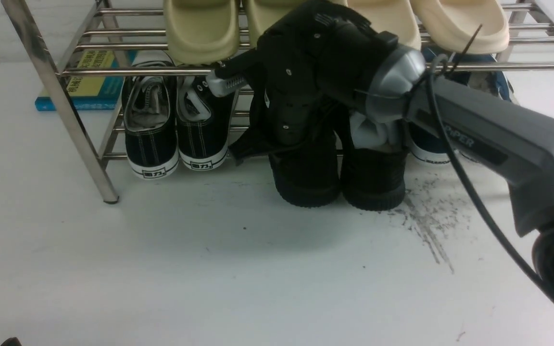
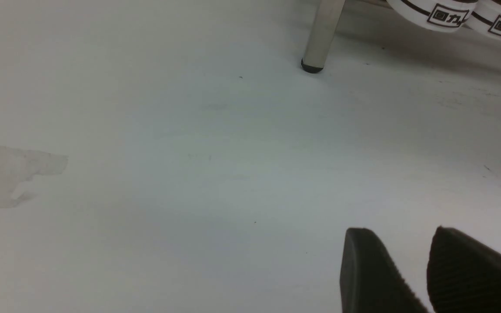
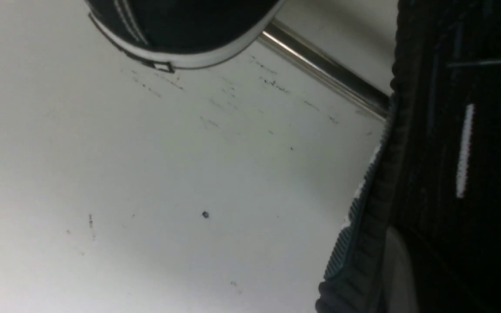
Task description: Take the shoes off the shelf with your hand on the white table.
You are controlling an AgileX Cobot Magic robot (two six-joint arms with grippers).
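Hand [image 1: 306,72]: closed, fingers clamped on the left shoe only. Thumb tip [image 1: 224,81], silver and ribbed, juts toward the robot's left, touching nothing. Grey forearm [image 1: 498,139] runs back to the lower right, with a black cable [image 1: 474,202] hanging along it.

Shoes: side by side, on the shelf's lower tier, near ends overhanging its front rod. White paper [image 1: 373,132] shows in the right one. In the right wrist view the ribbed sole edge and dark mesh fill one side, very close to the lens.

Shelf [image 1: 60,110]: chrome, two tiers.
- Lower tier, left of the shoes: canvas sneakers [image 1: 176,129], black with white soles, heels toward the robot, not touching the shoes.
- Lower tier, right of the shoes: navy sneakers [image 1: 428,146], mostly hidden by the forearm.
- Upper tier: cream slides [image 1: 200,29] in a row, toes overhanging the front rod.

Scuffs [image 1: 426,216]: dark streaks on the table just right of the shoes.

Book [image 1: 84,86]: yellow and blue, flat on the table behind the shelf's left end.

Left gripper [image 2: 400,248]: low over bare table, jaws apart, nothing between them. It sits well apart from the shoes, with the shelf's front left leg ahead of it.
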